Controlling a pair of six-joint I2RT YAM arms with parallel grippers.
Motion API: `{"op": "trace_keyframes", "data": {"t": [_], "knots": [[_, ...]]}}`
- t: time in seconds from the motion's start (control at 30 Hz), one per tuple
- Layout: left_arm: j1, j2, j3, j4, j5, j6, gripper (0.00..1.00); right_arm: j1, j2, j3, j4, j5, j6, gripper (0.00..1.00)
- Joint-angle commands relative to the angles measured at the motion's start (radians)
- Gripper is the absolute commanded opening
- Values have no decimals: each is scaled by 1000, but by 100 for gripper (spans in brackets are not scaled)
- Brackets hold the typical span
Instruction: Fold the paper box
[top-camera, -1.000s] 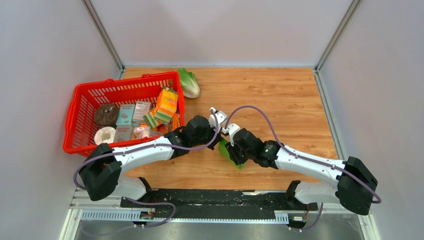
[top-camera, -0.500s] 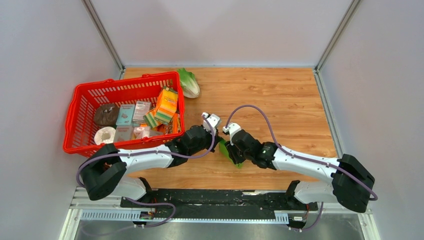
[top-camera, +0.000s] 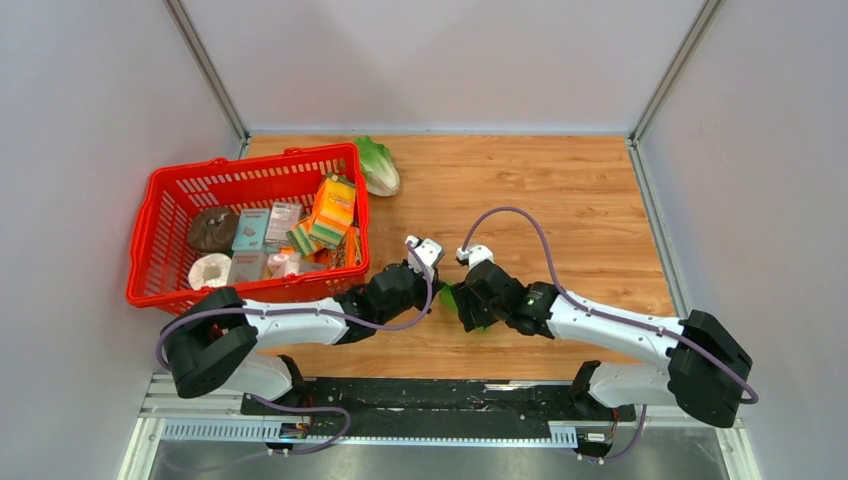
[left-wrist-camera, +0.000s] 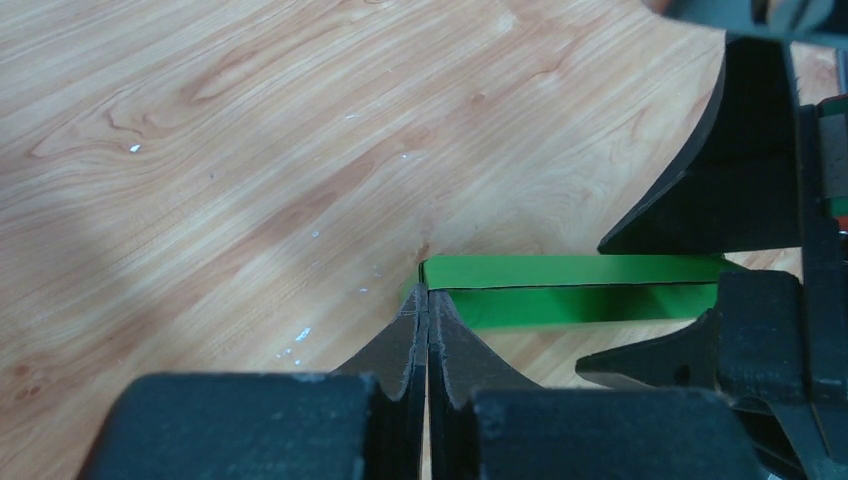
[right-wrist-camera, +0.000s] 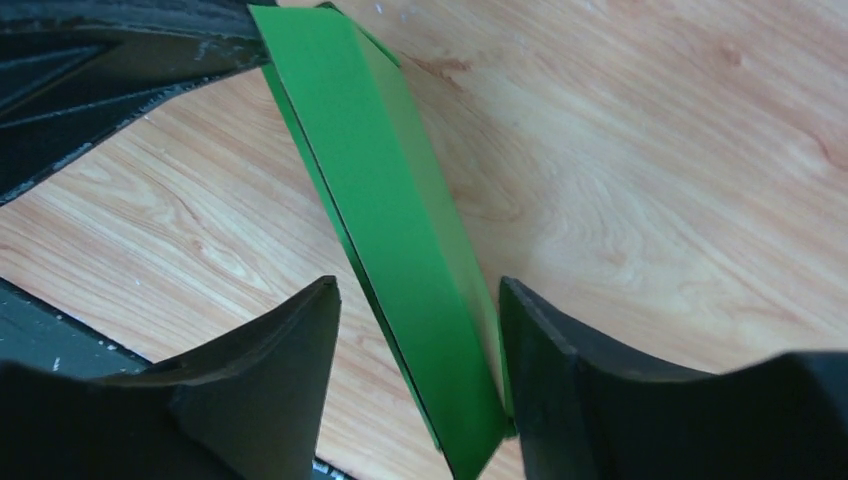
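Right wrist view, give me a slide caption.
Green box tilted on edge inside the open right gripper, over the wood table.

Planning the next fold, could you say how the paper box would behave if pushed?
Probably light and bendy: the paper box is thin card. Pinched endwise by the left gripper, it would likely flex, not slide.

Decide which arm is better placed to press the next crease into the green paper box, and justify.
Right, probably. The right pincer stands open astride the paper box, ready to squeeze. The left pincer is shut, seemingly pinching the box's end, so it anchors.
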Motion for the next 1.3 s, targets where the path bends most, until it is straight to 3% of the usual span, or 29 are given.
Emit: {"op": "trace_keyframes", "data": {"t": [0.0,0.2,0.4,0.5,0.53,0.8,1.0,1.27], "knots": [[-15,4,-4,-34,-58,2,0,-2,-29,121,-200,34,137,67],[-23,-16,42,-147,-95,6,0,-5,-75,247,-518,34,345,79],[-40,-44,76,-226,-125,5,0,-3,-158,266,-663,39,436,63],[-49,-55,91,-255,-132,5,0,-5,-190,277,-651,92,433,45],[-49,-55,97,-276,-135,6,0,-3,-189,277,-640,92,429,43],[-61,-36,137,-324,-162,2,0,-5,-141,248,-471,11,341,37],[-66,-26,151,-331,-165,8,0,-5,-109,238,-415,40,323,33],[-70,-24,160,-336,-170,12,0,-3,-44,272,-489,99,353,26]]}}
